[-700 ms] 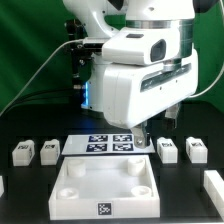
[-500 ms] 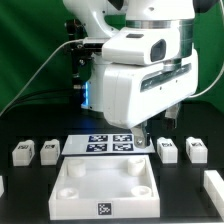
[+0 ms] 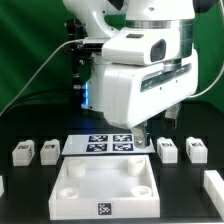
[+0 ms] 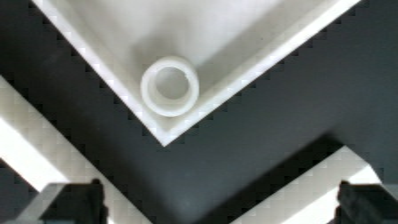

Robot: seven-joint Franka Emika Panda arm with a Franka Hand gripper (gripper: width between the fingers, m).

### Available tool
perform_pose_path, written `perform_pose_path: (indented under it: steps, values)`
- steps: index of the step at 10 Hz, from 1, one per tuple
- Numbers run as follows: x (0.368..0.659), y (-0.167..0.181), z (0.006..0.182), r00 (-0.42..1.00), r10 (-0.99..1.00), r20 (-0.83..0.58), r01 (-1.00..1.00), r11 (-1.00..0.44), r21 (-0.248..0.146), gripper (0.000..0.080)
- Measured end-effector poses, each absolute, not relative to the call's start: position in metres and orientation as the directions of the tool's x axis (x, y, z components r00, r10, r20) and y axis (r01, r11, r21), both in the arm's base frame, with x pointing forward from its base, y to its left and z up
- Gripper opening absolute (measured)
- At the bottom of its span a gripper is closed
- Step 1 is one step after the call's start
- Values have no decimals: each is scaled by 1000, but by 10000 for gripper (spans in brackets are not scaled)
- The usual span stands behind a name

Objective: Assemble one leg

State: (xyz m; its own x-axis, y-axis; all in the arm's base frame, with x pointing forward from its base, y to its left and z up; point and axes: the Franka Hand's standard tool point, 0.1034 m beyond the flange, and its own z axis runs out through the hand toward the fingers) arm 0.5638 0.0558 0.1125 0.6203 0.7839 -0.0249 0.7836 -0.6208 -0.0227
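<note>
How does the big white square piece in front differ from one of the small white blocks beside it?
The square piece is far larger than the small block. The square piece is a shallow open tray with round sockets at its corners; the small block is chunky and closed. Both are white with a black-and-white marker, the tray's on the front, the block's on top.

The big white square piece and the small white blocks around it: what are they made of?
Square piece: seemingly hard plastic, matt white, with moulded-looking rounded sockets and smooth walls. Legs: likely the same matt white plastic, chunky, each with a printed black-and-white marker, perhaps a sticker.
</note>
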Motion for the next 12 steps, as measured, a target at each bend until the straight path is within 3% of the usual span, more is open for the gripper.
perform_pose_path:
  steps: [3,4,7,8,9,12]
  values:
    - [564,56,112,578,816,-24,815,-578,-24,649]
    - [559,52,111,481,876,-19,876,-482,-21,649]
    - [498,19,98,159,987,-15,987,-160,-36,650]
    - [483,10,86,28,1000,-6,999,-29,-45,649]
    - [467,2,74,-2,1000,2,999,3,-45,649]
    - [427,-15,28,45,999,21,998,-44,-51,650]
